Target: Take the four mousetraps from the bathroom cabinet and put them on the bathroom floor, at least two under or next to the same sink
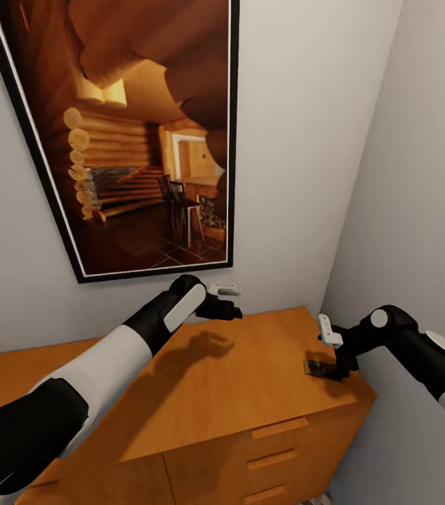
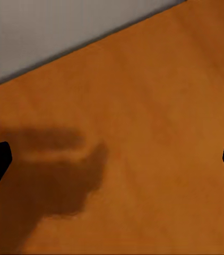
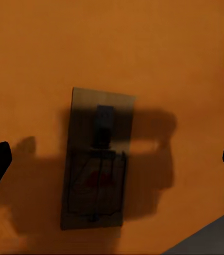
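One mousetrap [image 3: 97,159] is seen flat on the cabinet [image 1: 201,393] top near its right edge, directly beneath the wide-open, empty right tool [image 1: 340,368], its long axis crossing the finger line. The left tool [image 1: 228,310], also open and empty, is well apart.

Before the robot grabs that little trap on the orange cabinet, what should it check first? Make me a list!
1. Mousetrap in sight: ok. It lies flat on the cabinet top, near the right front corner.
2. Right gripper lined up: ok. In the right wrist view the trap sits between the two fingertips.
3. Right gripper ready to grab: ok. Its jaws stand wide apart, wider than the trap.
4. Gripper low enough: cannot tell. How far above the trap it is isn't clear.
5. Left gripper out of the way: ok. It is open and empty above the back of the cabinet, away from the trap.
6. Other three traps found: cannot tell.
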Available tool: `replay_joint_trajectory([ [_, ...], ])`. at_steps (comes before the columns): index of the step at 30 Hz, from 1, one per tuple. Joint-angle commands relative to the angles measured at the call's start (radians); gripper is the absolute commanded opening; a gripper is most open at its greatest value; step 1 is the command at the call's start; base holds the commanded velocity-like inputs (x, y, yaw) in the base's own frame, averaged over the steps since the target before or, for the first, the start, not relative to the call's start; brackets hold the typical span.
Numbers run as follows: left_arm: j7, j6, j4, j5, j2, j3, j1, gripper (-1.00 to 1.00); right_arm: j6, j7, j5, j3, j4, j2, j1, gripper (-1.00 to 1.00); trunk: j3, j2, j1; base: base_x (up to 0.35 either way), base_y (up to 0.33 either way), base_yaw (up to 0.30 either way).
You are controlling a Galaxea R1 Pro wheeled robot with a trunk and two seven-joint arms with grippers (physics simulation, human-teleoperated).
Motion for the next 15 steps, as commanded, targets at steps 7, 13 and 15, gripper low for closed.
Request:
replay_joint_trajectory([
  [7,0.010,0.001,0.000,0.010,0.000,-0.003,-0.001,1.00,0.010,0.003,-0.004,0.002,0.008,0.000,0.000,1.00,-0.002,-0.001,0.000,0.059,0.000,0.000],
  [13,0.010,0.001,0.000,0.010,0.000,-0.003,-0.001,1.00,0.011,0.002,-0.021,0.002,0.016,0.000,0.000,1.00,-0.002,-0.001,0.000,0.007,0.000,0.000],
  [15,0.010,0.001,0.000,0.010,0.000,-0.003,-0.001,1.00,0.011,0.002,-0.028,0.001,0.018,0.000,0.000,1.00,-0.002,-0.001,0.000,0.002,0.000,0.000],
])
